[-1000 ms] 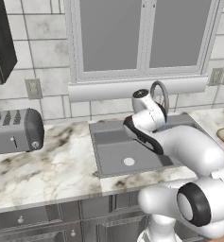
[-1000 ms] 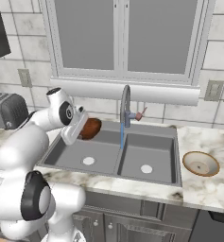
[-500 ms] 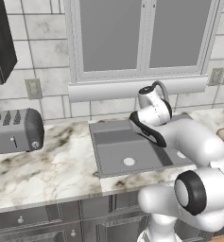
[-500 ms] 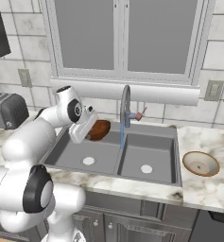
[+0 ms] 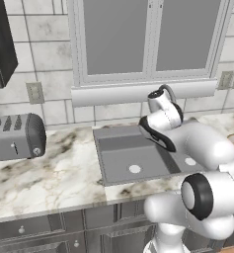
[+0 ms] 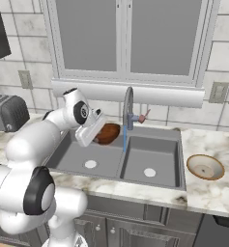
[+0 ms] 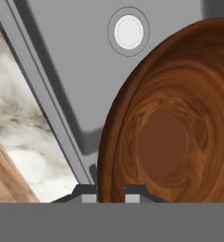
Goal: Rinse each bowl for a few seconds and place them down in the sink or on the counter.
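The reddish-brown wooden bowl (image 6: 108,133) hangs tilted over the left basin of the grey sink (image 6: 160,144), and my gripper (image 6: 99,135) is shut on its rim. A thin stream of water (image 6: 124,140) falls from the gooseneck faucet (image 6: 128,107) just right of the bowl's edge. In the hand view the bowl (image 7: 172,132) takes up the right side, its rim pinched between my fingertips (image 7: 89,193), with a basin drain (image 7: 128,31) beyond it. The pale beige bowl (image 6: 205,167) rests on the marble counter (image 6: 217,193) right of the sink.
A silver toaster (image 5: 15,136) stands on the counter at the far left. The window sill and tiled wall lie behind the faucet. My own arm hides part of the right basin in the left base view, where the left basin's drain (image 5: 134,169) shows.
My arm has swung right, carrying the reddish-brown bowl from the left part of the left basin up to the faucet's stream. The beige bowl has stayed put.
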### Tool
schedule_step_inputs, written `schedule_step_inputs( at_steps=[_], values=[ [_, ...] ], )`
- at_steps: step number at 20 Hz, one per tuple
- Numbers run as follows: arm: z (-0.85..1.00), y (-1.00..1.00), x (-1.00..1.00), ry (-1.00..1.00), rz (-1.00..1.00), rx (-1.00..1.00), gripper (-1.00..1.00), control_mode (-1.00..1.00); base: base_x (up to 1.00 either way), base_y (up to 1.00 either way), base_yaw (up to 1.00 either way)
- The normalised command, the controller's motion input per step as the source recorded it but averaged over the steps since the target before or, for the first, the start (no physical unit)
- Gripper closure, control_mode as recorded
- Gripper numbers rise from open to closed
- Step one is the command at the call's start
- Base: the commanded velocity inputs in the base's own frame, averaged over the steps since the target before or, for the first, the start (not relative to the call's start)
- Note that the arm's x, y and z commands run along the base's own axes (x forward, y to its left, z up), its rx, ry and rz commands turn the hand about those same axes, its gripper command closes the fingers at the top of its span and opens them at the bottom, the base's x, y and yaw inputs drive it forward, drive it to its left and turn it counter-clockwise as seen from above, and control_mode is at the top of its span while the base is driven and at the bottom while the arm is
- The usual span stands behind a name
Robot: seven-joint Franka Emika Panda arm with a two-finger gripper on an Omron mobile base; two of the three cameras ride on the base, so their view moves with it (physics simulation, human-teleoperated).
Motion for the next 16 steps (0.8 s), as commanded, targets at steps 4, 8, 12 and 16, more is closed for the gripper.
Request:
schedule_step_inputs(
  at_steps=[4,8,12,16],
  values=[
    [-0.02,-0.23,0.09,0.02,-0.05,0.00,1.00,-1.00,0.00,0.00,0.00],
    [-0.04,-0.18,0.15,0.04,-0.04,0.00,1.00,-1.00,0.00,0.00,0.00],
    [-0.08,-0.07,0.19,0.04,-0.03,0.00,1.00,-1.00,0.00,0.00,0.00],
    [-0.14,0.00,0.17,0.02,-0.03,-0.02,1.00,-1.00,0.00,0.00,0.00]
  ],
)
